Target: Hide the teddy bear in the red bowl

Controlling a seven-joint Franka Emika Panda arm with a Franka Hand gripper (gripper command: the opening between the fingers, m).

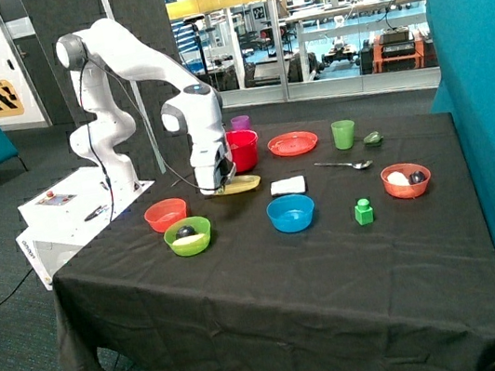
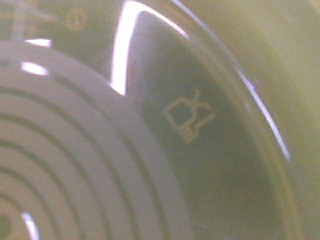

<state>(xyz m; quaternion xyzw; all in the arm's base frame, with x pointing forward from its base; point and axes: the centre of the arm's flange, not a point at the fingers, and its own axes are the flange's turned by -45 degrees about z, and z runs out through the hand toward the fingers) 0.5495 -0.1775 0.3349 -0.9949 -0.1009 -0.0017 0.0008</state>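
One red bowl (image 1: pixel 244 148), one yellow plate (image 1: pixel 238 185) under jaws, jaws' state unclear

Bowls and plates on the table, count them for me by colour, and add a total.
Red bowl: 1
Orange-red bowls: 2
Green bowl: 1
Blue bowl: 1
Orange-red plate: 1
Yellow dish under the gripper: 1
Total: 7
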